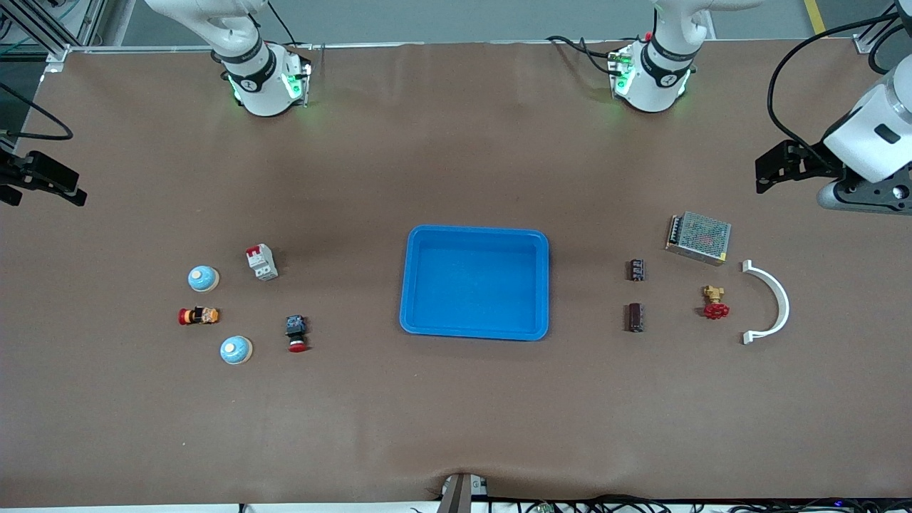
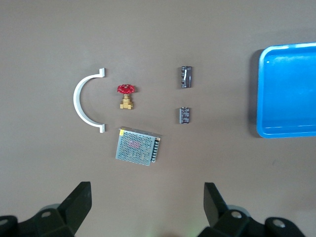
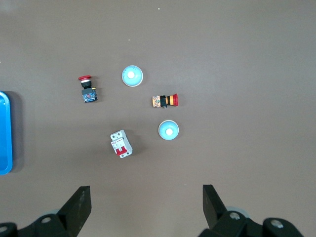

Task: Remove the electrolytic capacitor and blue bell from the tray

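Observation:
Two dark capacitors (image 1: 636, 270) (image 1: 635, 317) lie toward the left arm's end of the table, beside the blue tray (image 1: 476, 229). They also show in the left wrist view (image 2: 184, 115) (image 2: 185, 77). Two light blue bells (image 1: 203, 278) (image 1: 235, 350) sit toward the right arm's end and show in the right wrist view (image 3: 168, 130) (image 3: 132, 76). My left gripper (image 1: 773, 167) (image 2: 147, 202) is open and empty, high over bare table beside the power supply. My right gripper (image 1: 64, 187) (image 3: 146, 205) is open and empty, high over the table's right-arm end.
A metal mesh power supply (image 1: 699, 237), a red-handled brass valve (image 1: 714, 303) and a white curved bracket (image 1: 773, 303) lie near the capacitors. A white and red breaker (image 1: 261, 261), a red push button (image 1: 296, 333) and a red and yellow switch (image 1: 198, 315) lie near the bells.

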`<state>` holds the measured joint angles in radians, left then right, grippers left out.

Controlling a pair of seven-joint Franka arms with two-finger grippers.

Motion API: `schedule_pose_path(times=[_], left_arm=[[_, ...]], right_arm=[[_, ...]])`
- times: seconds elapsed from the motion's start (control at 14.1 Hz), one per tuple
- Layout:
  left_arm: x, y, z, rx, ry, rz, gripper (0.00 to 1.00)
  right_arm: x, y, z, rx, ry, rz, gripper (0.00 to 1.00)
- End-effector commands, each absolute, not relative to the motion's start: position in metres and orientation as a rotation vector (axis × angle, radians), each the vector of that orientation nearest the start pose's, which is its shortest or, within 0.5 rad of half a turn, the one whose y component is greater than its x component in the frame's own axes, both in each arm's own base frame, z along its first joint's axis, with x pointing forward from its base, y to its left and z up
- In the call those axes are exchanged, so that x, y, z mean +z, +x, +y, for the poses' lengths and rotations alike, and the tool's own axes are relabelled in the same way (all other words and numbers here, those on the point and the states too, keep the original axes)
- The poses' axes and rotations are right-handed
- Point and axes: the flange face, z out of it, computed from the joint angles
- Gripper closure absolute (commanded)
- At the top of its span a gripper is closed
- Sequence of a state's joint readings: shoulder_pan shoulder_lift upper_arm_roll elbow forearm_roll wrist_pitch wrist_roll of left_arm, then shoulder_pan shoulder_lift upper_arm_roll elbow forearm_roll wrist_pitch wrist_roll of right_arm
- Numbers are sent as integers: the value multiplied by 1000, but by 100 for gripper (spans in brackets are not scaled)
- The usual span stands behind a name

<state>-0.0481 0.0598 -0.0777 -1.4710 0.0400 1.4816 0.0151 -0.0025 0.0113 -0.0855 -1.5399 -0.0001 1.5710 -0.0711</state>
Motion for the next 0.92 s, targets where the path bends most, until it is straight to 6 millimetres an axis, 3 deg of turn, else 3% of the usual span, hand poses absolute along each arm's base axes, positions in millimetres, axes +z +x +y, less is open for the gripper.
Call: schedule_pose_path(times=[0.0, 0.85], left_arm=[[636, 564, -65, 56, -3113, 224, 0], [636, 564, -67, 55, -3104, 230, 0]], right_arm=[[638, 560, -49, -38, -3150, 10, 0], [630, 564, -44, -14, -3148, -5, 0]])
